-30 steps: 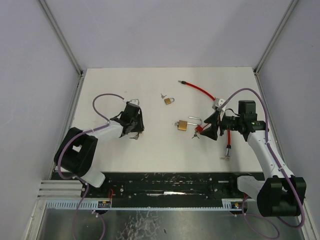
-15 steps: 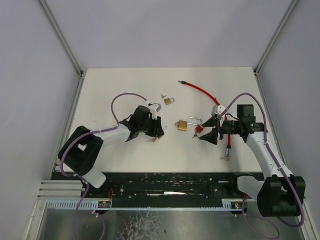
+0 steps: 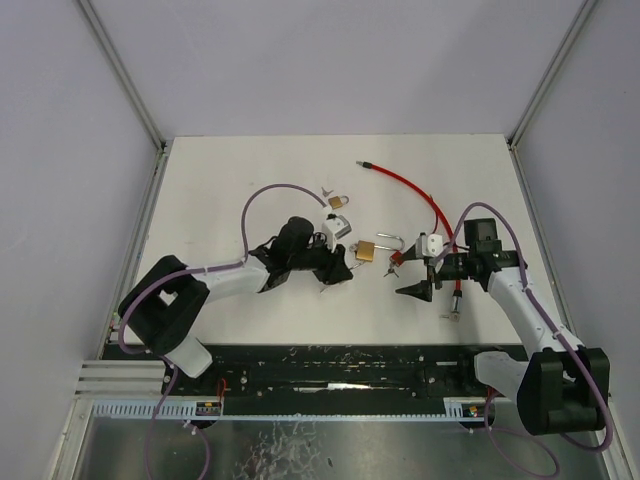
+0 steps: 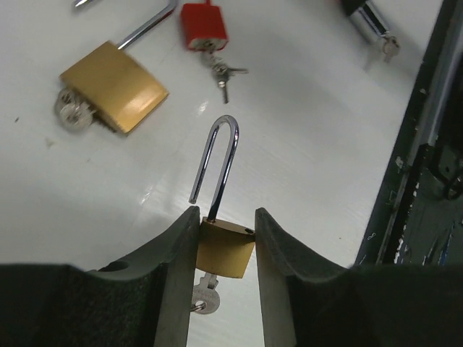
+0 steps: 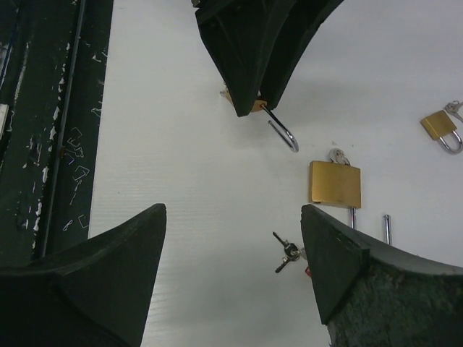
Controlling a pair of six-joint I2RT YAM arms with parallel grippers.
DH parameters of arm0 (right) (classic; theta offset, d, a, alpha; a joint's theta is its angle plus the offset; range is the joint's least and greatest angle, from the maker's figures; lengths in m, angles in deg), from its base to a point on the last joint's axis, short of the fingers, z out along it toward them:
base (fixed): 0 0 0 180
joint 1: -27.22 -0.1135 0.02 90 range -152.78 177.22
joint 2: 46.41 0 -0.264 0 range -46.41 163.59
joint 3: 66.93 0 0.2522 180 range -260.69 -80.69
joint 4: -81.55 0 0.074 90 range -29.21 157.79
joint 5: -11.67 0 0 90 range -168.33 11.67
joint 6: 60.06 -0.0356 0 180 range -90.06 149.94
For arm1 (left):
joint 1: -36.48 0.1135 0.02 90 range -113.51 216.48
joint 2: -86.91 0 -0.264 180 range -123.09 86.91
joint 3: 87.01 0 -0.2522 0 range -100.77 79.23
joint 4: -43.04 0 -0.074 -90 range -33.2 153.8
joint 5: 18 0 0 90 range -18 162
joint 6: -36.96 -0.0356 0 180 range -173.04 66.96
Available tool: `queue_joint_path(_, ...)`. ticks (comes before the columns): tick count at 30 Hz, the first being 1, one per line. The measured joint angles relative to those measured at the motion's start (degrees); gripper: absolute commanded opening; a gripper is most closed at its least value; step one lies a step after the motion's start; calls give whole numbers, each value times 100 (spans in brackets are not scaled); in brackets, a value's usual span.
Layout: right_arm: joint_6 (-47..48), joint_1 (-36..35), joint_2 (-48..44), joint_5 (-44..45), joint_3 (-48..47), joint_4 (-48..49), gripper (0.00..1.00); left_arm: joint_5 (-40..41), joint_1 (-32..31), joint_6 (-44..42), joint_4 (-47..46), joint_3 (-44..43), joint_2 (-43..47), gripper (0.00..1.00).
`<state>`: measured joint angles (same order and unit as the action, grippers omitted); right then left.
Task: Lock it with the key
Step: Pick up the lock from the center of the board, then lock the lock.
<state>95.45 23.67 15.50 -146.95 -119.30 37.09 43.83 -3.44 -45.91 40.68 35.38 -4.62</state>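
My left gripper (image 4: 226, 217) is shut on a small brass padlock (image 4: 226, 249), gripping its body by the sides. Its steel shackle (image 4: 217, 163) is swung open and points to the right. A silver key (image 4: 202, 298) sticks out of the bottom of the body. In the top view this gripper (image 3: 335, 270) hangs low over the table's middle. The right wrist view shows the same padlock (image 5: 253, 106) at the tips of the left fingers (image 5: 253, 50). My right gripper (image 5: 233, 210) is open and empty, facing it from the right (image 3: 420, 268).
A larger brass padlock (image 3: 365, 250) lies open between the arms, a key in it. A red lock (image 4: 203, 23) with a bunch of keys (image 5: 287, 253) lies next to it. Another small padlock (image 3: 339, 201) and a red cable (image 3: 405, 183) lie farther back.
My left arm has carried the small padlock rightward from the table's left side to the middle. My right gripper has drawn slightly nearer and opened wider.
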Motion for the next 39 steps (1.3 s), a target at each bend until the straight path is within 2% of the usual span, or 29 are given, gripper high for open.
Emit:
queue_joint_path(7,726,-400,168,59,7,-37,77,-393,-479,-824,-636,105,31,0)
queue_joint_path(15,730,-708,81,369,249,398,69,-535,-859,-1484,-1143,413,33,0)
queue_joint_path(25,603,-935,334,741,286,708,60,-564,-925,-1617,-1493,442,33,0)
queue_joint_path(39,852,-1029,251,752,367,702,36,-664,-960,-1620,-1515,452,33,0)
